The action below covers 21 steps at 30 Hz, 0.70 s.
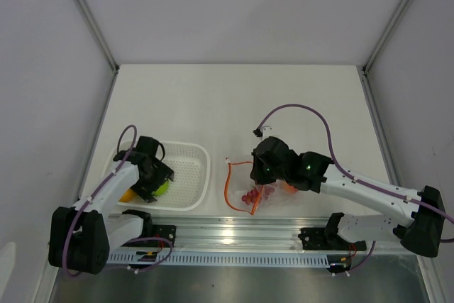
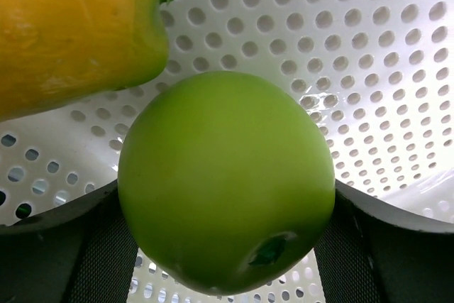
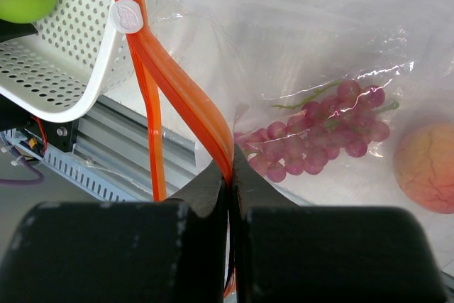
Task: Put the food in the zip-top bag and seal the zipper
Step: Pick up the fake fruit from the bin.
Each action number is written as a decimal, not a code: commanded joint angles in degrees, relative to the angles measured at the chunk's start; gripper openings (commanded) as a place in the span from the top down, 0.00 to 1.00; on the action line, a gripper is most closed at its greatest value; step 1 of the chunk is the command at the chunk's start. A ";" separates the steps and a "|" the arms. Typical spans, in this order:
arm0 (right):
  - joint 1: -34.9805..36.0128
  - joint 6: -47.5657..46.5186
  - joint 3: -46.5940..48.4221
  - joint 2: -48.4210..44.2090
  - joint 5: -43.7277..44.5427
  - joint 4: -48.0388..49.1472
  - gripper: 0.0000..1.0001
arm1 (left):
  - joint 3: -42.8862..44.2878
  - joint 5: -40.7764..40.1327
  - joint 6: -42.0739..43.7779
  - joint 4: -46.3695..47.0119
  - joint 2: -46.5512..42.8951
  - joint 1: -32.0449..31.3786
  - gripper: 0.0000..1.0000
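My left gripper (image 1: 154, 184) is in the white basket (image 1: 191, 175), shut on the green apple (image 2: 225, 182) between its two dark fingers. The yellow-orange bell pepper lies just beside the apple in the basket. My right gripper (image 3: 231, 168) is shut on the orange-red zipper (image 3: 181, 90) of the clear zip-top bag (image 3: 319, 54), which lies right of the basket. The red grapes (image 3: 326, 129) and the peach (image 3: 428, 167) are inside the bag. The bag's mouth (image 1: 230, 186) stands open toward the basket.
The white perforated basket also shows in the right wrist view (image 3: 78, 69), close to the bag's mouth. A metal rail (image 1: 234, 243) runs along the near table edge. Grey walls enclose the white table (image 1: 234, 104).
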 commanded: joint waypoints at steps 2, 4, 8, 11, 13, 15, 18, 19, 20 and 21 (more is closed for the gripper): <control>-0.24 -0.49 0.41 -0.47 0.44 0.57 1.00 | -1.18 2.53 2.27 2.57 -0.89 1.11 0.54; -0.24 -0.49 0.41 -0.38 0.44 0.56 1.00 | -1.35 3.93 3.32 3.45 -1.15 1.28 0.69; -0.24 -0.49 0.41 -0.38 0.44 0.57 1.00 | -1.70 6.65 5.25 5.29 -2.82 1.37 0.95; -0.24 -0.40 0.41 -0.47 0.44 0.57 1.00 | -1.71 8.07 6.92 6.09 -4.75 1.46 0.99; -0.15 -0.31 0.41 -0.56 0.44 0.56 1.00 | -1.71 8.85 7.80 6.70 -7.82 1.46 1.00; -0.15 -0.31 0.41 -0.65 0.44 0.56 1.00 | -1.79 9.47 9.29 7.67 -11.76 1.37 0.99; -0.15 -0.22 0.41 -0.47 0.35 0.65 1.00 | -1.89 12.10 12.54 10.21 -16.17 1.46 0.99; -0.15 -0.14 0.33 -0.56 0.35 0.65 1.00 | -2.06 15.07 13.77 11.35 -19.05 1.46 0.99; -0.15 -0.14 0.33 -0.39 0.26 0.74 1.00 | -2.23 16.58 15.61 12.32 -20.39 1.46 1.00; -0.07 -0.14 0.33 -0.47 0.26 0.74 1.00 | -2.23 17.90 16.33 14.07 -21.62 1.46 0.99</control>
